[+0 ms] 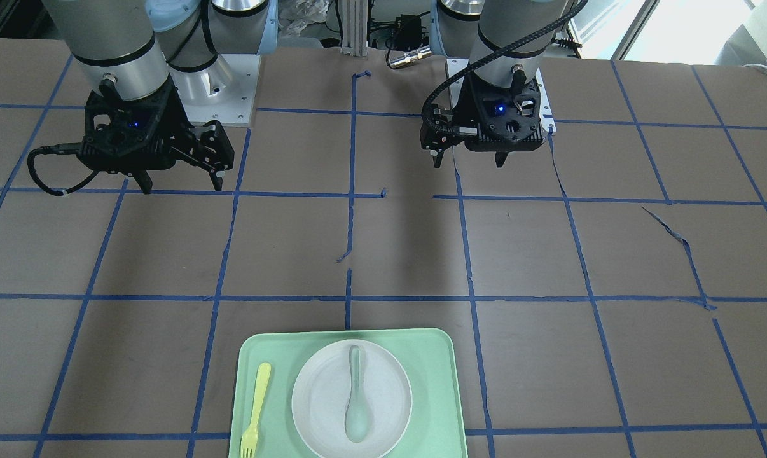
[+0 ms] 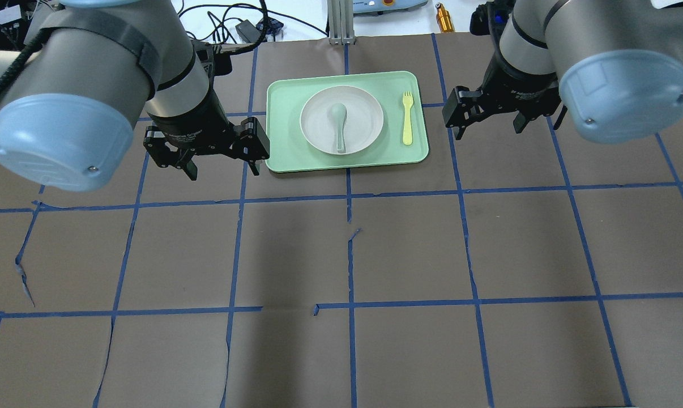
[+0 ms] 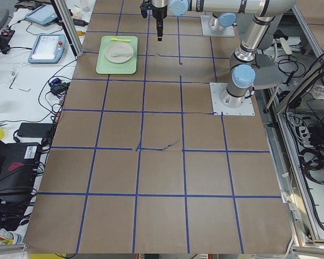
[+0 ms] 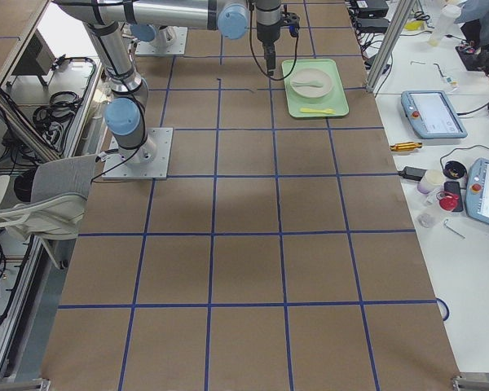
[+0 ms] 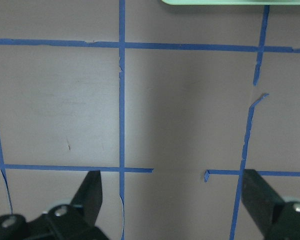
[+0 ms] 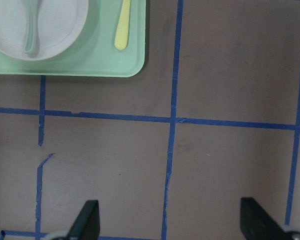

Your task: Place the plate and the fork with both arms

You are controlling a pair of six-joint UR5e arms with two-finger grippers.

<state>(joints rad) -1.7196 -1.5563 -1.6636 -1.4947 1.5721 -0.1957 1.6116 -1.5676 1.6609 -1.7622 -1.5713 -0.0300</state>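
Note:
The off-white plate (image 1: 320, 394) lies in the middle of a mint-green tray (image 1: 434, 362), with a pale grey-green spoon (image 1: 357, 397) on it. The yellow fork (image 1: 256, 407) lies on the tray beside the plate. In the overhead view the plate (image 2: 367, 116) and fork (image 2: 408, 118) sit between the two arms. My left gripper (image 2: 223, 171) is open and empty, above the table just off the tray's near left corner. My right gripper (image 2: 490, 132) is open and empty, to the right of the tray. The right wrist view shows the fork (image 6: 122, 25) and plate (image 6: 60, 25).
The tray (image 2: 285, 153) lies at the table's far edge from the robot. The brown table cover carries a grid of blue tape (image 2: 350, 255), torn in places. Cables and gear lie beyond the far edge. The left wrist view shows only the tray's edge (image 5: 230, 1).

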